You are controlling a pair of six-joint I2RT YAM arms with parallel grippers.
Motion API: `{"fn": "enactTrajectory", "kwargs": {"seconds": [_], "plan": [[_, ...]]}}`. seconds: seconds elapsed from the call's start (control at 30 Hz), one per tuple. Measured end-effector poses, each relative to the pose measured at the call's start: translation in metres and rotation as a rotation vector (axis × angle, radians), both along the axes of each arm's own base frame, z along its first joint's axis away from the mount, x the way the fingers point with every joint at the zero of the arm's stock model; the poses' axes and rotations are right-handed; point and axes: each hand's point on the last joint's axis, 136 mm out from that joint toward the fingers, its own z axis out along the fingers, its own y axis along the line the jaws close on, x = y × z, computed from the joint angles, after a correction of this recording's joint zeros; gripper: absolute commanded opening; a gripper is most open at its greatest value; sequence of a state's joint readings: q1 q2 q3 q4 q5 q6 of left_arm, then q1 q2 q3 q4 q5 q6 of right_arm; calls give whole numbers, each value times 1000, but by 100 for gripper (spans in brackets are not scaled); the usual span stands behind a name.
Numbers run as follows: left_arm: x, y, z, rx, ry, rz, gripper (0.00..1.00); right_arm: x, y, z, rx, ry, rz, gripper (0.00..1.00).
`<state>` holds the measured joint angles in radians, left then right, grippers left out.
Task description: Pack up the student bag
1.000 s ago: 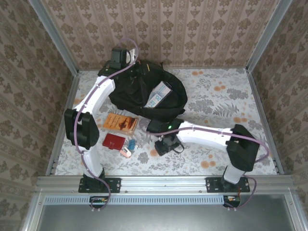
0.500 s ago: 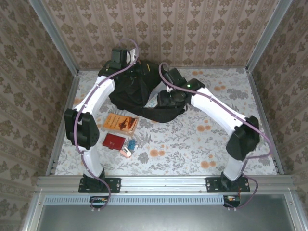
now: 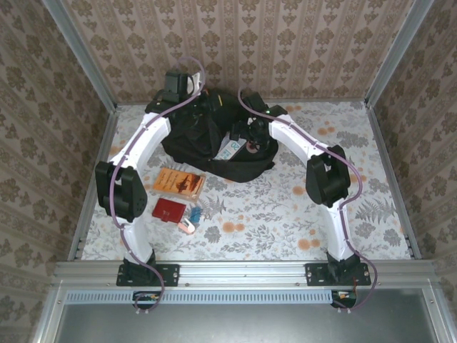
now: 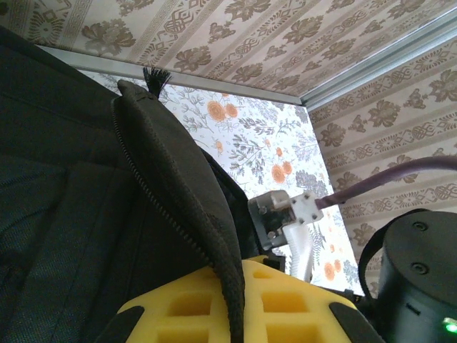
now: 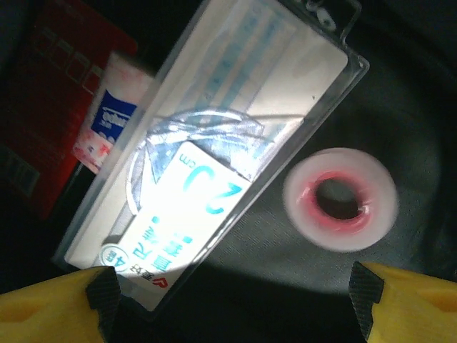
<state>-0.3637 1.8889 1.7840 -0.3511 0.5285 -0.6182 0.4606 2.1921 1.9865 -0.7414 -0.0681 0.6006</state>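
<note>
The student bag [image 3: 191, 139], a big black backpack, lies open at the back of the table. My left gripper [image 3: 202, 101] is shut on its zipper-edged flap [image 4: 178, 179], which runs between the yellow fingers [image 4: 300, 307]. My right gripper [image 3: 246, 137] hangs open over the bag's mouth, its yellow fingertips [image 5: 50, 304] wide apart with nothing between them. Below it, inside the bag [image 5: 300, 286], a white tape roll with a pink core [image 5: 340, 199] shows blurred beside a clear plastic package [image 5: 214, 157]. A red item [image 5: 50, 93] and a small white and blue packet [image 5: 114, 114] lie further in.
An orange book [image 3: 178, 181], a red flat case [image 3: 169, 210] and some small items [image 3: 190, 221] lie on the flowered table in front of the bag, by the left arm. Metal frame rails and wallpapered walls close in the table.
My right arm swung from the table's front up to the bag and its jaws opened; the tape roll is now loose inside the bag. The left arm has not moved.
</note>
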Motion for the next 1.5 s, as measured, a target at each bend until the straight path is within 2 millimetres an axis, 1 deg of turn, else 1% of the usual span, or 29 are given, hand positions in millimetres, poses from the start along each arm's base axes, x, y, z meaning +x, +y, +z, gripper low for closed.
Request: {"fn": "enactTrajectory", "kwargs": {"seconds": [0.07, 0.13, 0.23, 0.3, 0.37, 0.43, 0.47, 0.53, 0.6, 0.63, 0.7, 0.77, 0.8, 0.83, 0.9, 1.07, 1.13, 1.2, 1.37, 1.5], "plan": [[0, 0, 0, -2, 2, 1, 0, 0, 2, 8, 8, -23, 9, 85], [0, 0, 0, -2, 3, 1, 0, -5, 5, 21, 8, -53, 37, 83], [0, 0, 0, -3, 4, 0, 0, -23, 15, 50, 5, -125, 111, 79], [0, 1, 0, -3, 3, 2, 0, -48, 29, 73, 19, -174, 197, 76], [2, 3, 0, -3, 3, 6, 0, -78, 48, 93, 64, -210, 292, 73], [3, 5, 0, -4, 3, 11, 0, -112, 67, 103, 119, -218, 379, 71], [3, 6, 0, -3, 3, 13, 0, -130, 76, 102, 143, -206, 419, 69], [4, 8, 0, -4, 4, 17, 0, -160, 90, 90, 187, -159, 465, 68], [5, 9, 0, -4, 4, 19, 0, -189, 98, 60, 220, -70, 470, 68], [5, 9, 0, -4, 3, 19, 0, -199, 99, 46, 226, -31, 457, 67], [5, 10, 0, -4, 4, 20, 0, -224, 97, 5, 244, 74, 404, 66], [6, 11, 0, -7, 7, 23, 0, -243, 95, -24, 260, 165, 347, 66], [6, 12, 0, -9, 9, 24, 0, -251, 96, -36, 275, 214, 313, 66], [7, 13, 0, -9, 9, 27, 0, -253, 99, -41, 289, 239, 291, 66], [8, 15, 0, -10, 9, 31, 0, -251, 111, -46, 351, 266, 230, 65], [8, 15, 0, -11, 12, 34, 0, -243, 137, -40, 478, 273, 112, 60], [8, 15, -1, -12, 16, 36, 0, -245, 146, -40, 500, 272, 83, 58], [8, 16, -2, -12, 17, 36, 0, -249, 155, -45, 506, 281, 60, 57], [7, 16, -2, -13, 16, 37, 0, -254, 170, -63, 497, 305, 13, 54], [7, 18, 1, -20, 12, 43, 0, -253, 174, -75, 503, 323, -26, 48]]}}
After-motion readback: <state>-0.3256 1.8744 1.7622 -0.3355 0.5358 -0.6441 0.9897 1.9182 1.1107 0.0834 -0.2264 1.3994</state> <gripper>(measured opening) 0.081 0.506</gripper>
